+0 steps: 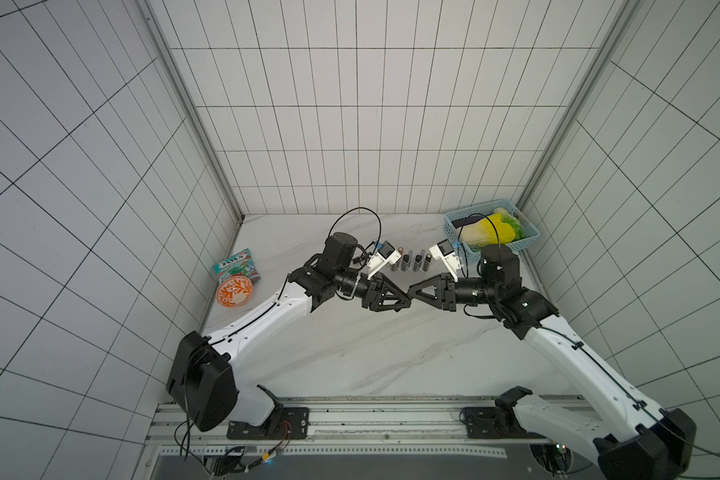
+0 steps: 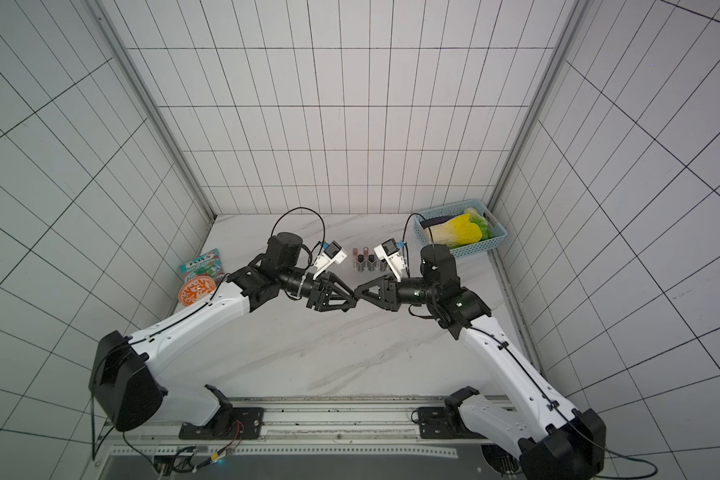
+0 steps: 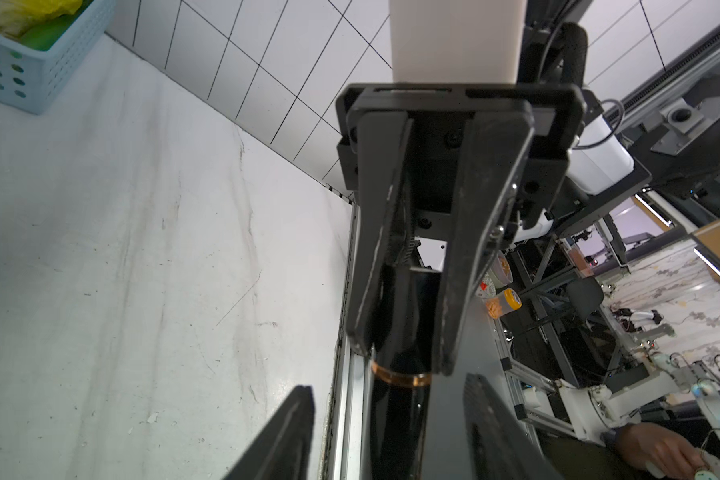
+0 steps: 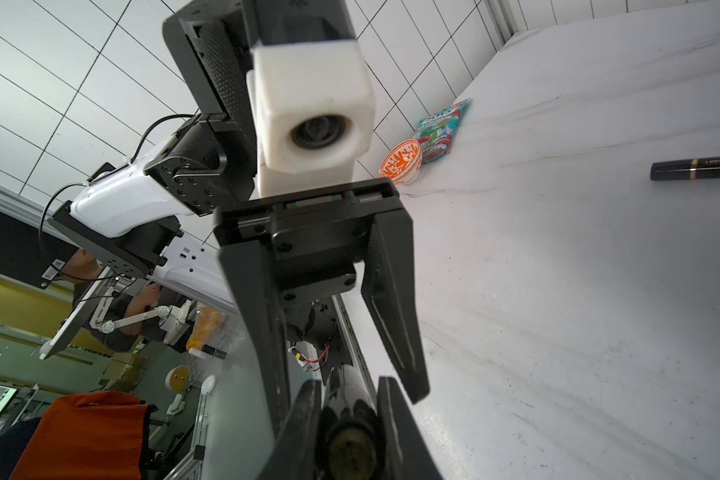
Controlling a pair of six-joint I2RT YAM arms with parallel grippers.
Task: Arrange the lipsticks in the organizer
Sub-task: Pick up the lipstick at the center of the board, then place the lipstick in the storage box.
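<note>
Right gripper [image 3: 408,361] clamped on a black lipstick [image 3: 398,399], held in the air over mid-bench [image 1: 350,353]. Left gripper [image 3: 391,436] spread wide either side of the tube's free end, clear of it. Organizer [image 1: 410,268] with upright tubes just behind both.

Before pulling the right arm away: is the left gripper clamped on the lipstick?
No, the left gripper stands open, clear of the lipstick, which the right gripper clamps.

Black gold-banded lipstick [image 3: 398,411], light-blue basket [image 3: 13,79], orange-patterned bowl [image 1: 234,293]
</note>
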